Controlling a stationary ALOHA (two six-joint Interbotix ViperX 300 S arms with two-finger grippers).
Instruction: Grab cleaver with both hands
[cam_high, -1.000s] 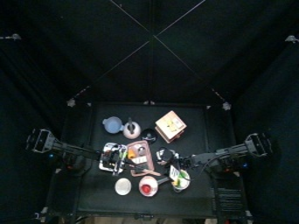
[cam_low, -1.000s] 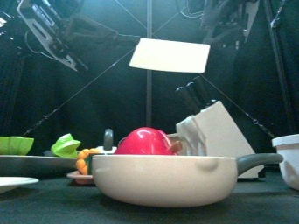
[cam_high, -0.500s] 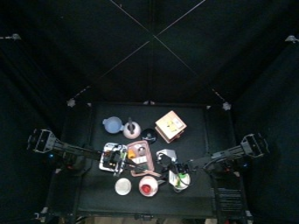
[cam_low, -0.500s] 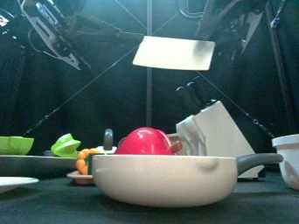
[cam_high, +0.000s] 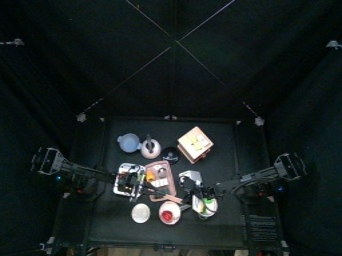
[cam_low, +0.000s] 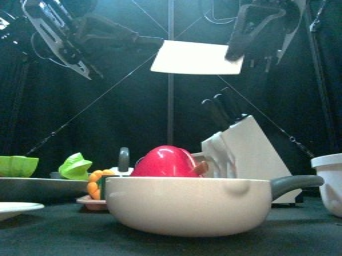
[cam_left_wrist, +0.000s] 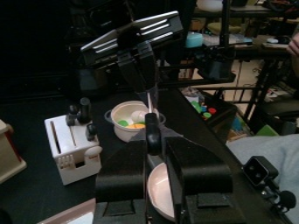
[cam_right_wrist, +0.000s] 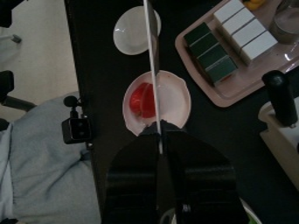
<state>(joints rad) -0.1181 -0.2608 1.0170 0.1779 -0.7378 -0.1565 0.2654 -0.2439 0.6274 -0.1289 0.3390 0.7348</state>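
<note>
While hovering high over the bench, I am clamping both the left pincer (cam_left_wrist: 152, 144) and right pincer (cam_right_wrist: 159, 131) on the cleaver (cam_low: 197, 57).

One camera hangs high overhead, looking straight down, so the surface (cam_high: 214, 140) sits small below. Another crouches at the near edge, looking level across a white pan (cam_low: 187, 203). Each wrist camera peers along its own tool toward the dishes; both wrist views share the red-filled bowl (cam_right_wrist: 156, 102).

Black table (cam_high: 227, 140) w/ knife block (cam_low: 249, 150), white pan (cam_low: 181, 203), tray (cam_right_wrist: 239, 48), small plate (cam_right_wrist: 136, 29), kettle (cam_high: 155, 151).
</note>
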